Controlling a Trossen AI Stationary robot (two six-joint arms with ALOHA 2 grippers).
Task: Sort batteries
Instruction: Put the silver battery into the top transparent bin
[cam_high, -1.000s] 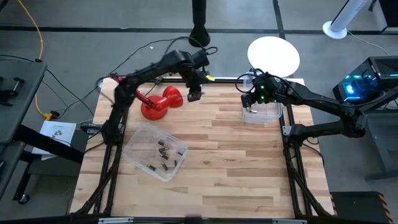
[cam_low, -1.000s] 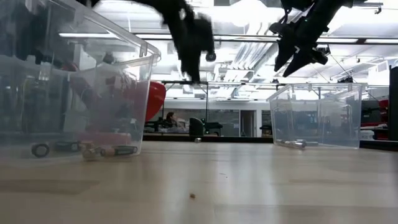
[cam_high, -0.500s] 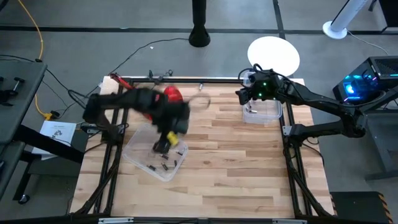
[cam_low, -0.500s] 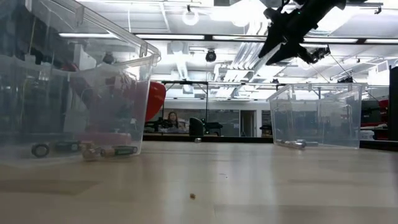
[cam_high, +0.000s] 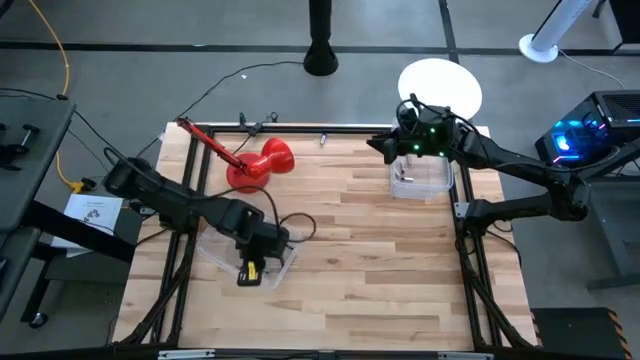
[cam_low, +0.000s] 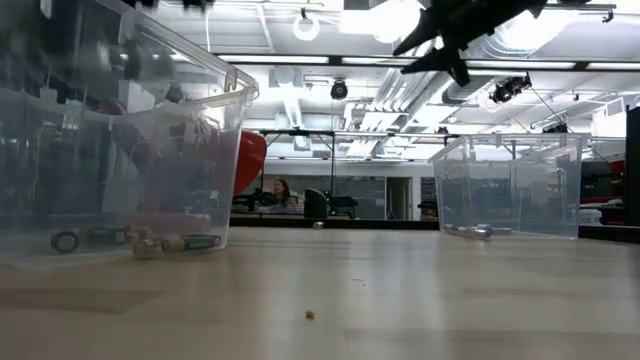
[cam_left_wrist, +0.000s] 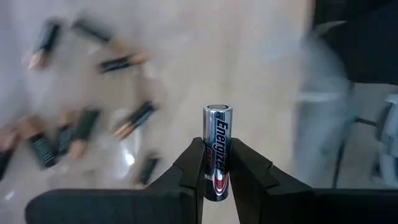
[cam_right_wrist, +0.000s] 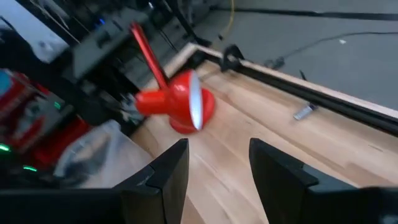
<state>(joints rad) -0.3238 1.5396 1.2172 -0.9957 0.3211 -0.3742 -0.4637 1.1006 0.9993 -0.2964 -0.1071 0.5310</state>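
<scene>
While the desk (cam_high: 380, 240) carries two clear bins so the types stay apart, my left jaws (cam_left_wrist: 216, 163) hang over the big bin (cam_high: 222, 225) at lower left of the high view, clamped on a silver battery (cam_left_wrist: 217, 150) standing upright. Loose dark batteries (cam_left_wrist: 134, 119) lie in that bin below. My right jaws (cam_right_wrist: 216, 163) stand apart, empty, near the small bin (cam_high: 422, 181) at upper right. A second ago my left arm was up by the red desk lamp; it has swung down since.
</scene>
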